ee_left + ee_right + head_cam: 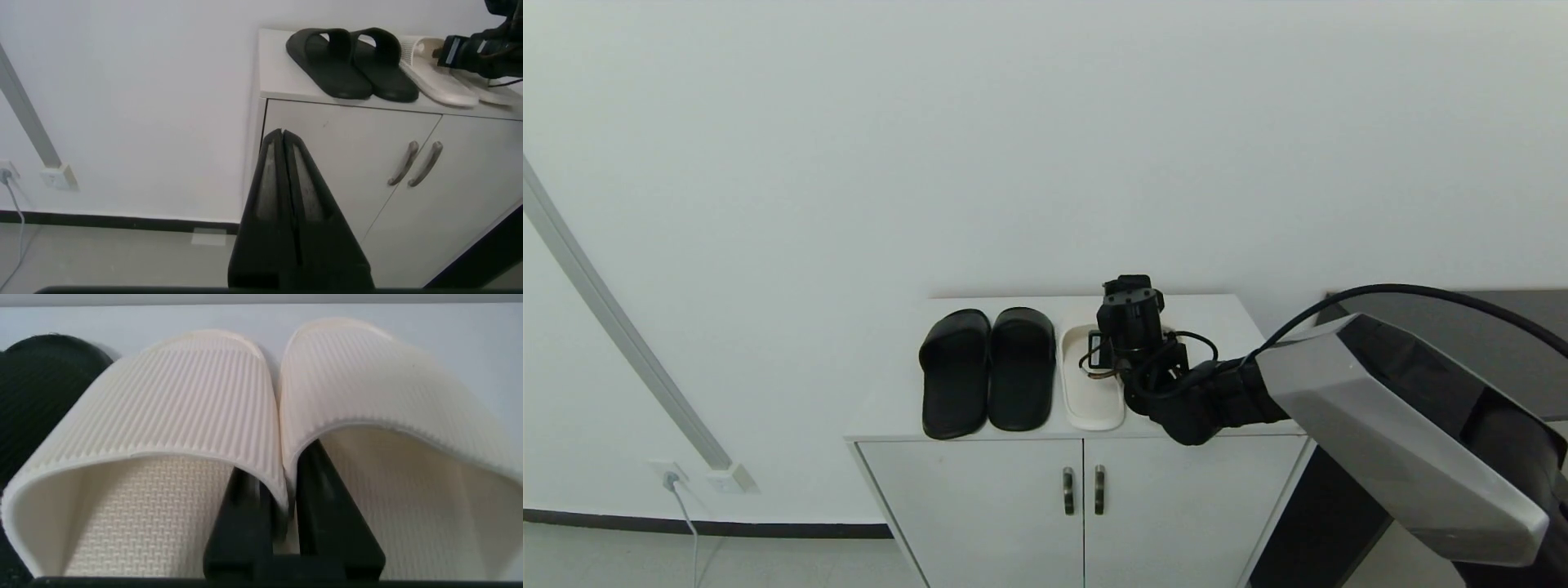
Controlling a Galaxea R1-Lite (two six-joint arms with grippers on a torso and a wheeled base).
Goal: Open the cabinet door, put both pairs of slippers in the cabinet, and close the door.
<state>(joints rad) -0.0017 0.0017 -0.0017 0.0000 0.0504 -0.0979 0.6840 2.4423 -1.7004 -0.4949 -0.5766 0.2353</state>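
A white two-door cabinet (980,506) stands with both doors closed; its two handles (1084,490) meet at the middle. On its top lie a pair of black slippers (988,371) and, to their right, a pair of white slippers (1090,392). My right gripper (1129,298) sits over the white pair. In the right wrist view one finger (245,514) goes under each strap, and the gripper (284,498) pinches the touching inner edges of the white slippers (163,400). My left gripper (283,135) points nearly level toward the cabinet (327,147) from in front, fingers pressed together and holding nothing.
A white wall rises right behind the cabinet. A wall socket (670,474) with a cable sits low on the left, below a slanted grey rail (613,327). A dark surface (1486,327) lies to the cabinet's right.
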